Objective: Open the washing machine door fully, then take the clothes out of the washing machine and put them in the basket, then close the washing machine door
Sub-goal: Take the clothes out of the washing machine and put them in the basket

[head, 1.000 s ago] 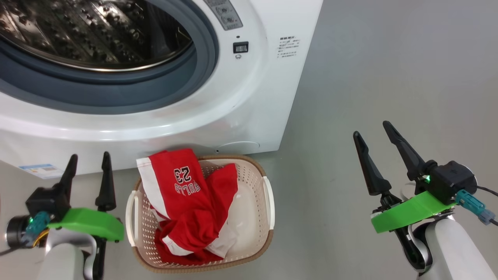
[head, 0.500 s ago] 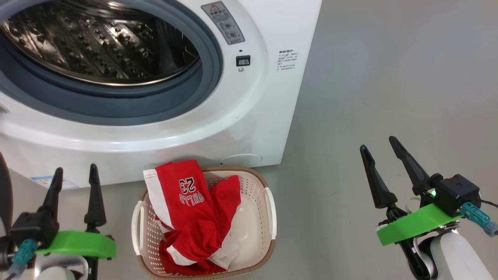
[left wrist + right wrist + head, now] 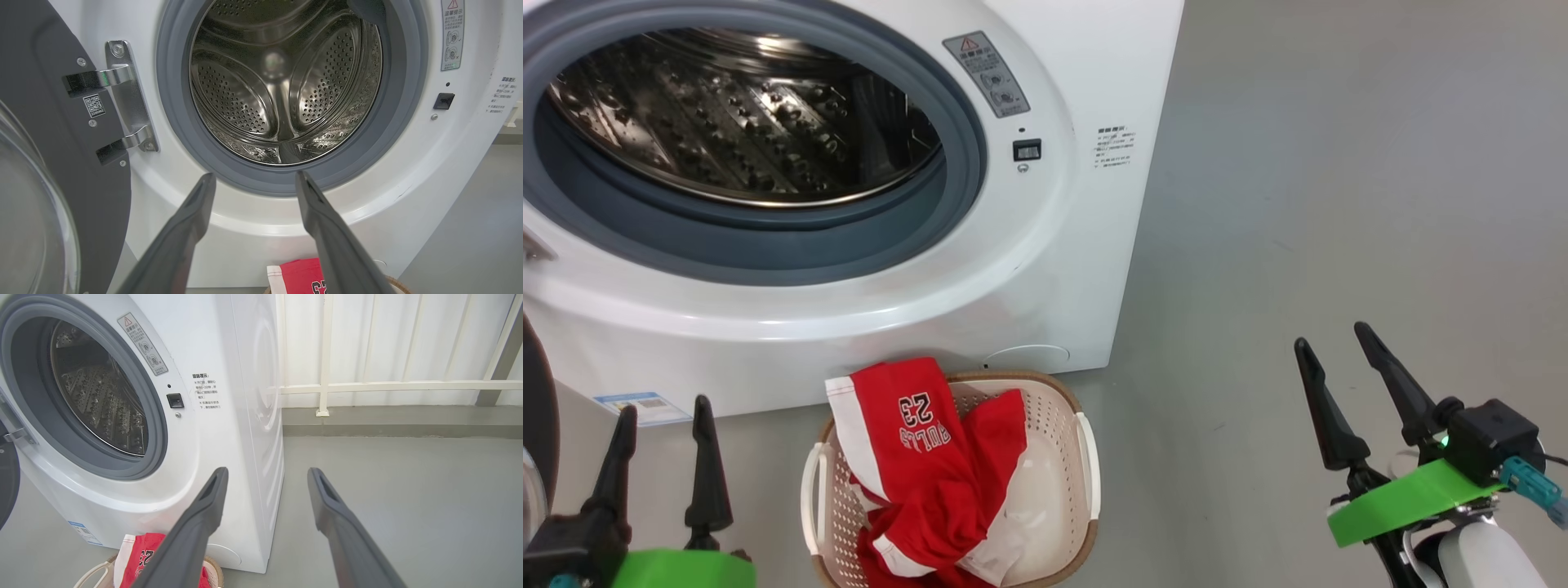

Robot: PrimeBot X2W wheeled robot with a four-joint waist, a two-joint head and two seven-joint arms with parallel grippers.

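The washing machine (image 3: 1054,245) stands with its steel drum (image 3: 282,81) bare inside the grey gasket. The washing machine door (image 3: 49,171) hangs swung open on the left, its dark edge (image 3: 535,408) just inside the head view. The red clothes (image 3: 923,457), one printed "BULLS 23", lie heaped in the basket (image 3: 1088,465) on the floor in front of the machine. My left gripper (image 3: 664,404) is open, left of the basket, fingers pointing at the drum opening. My right gripper (image 3: 1331,335) is open over the floor to the right, holding nothing.
Grey floor (image 3: 1339,180) stretches right of the machine. A white railing (image 3: 322,388) and a low kerb run behind it. The door's metal hinge (image 3: 126,94) sits left of the gasket. A small blue label (image 3: 633,406) marks the machine's lower front.
The camera has tilted up, so machine and basket sit lower in the picture. Both grippers have dropped toward the bottom edge, still open. The clothes and basket have not moved.
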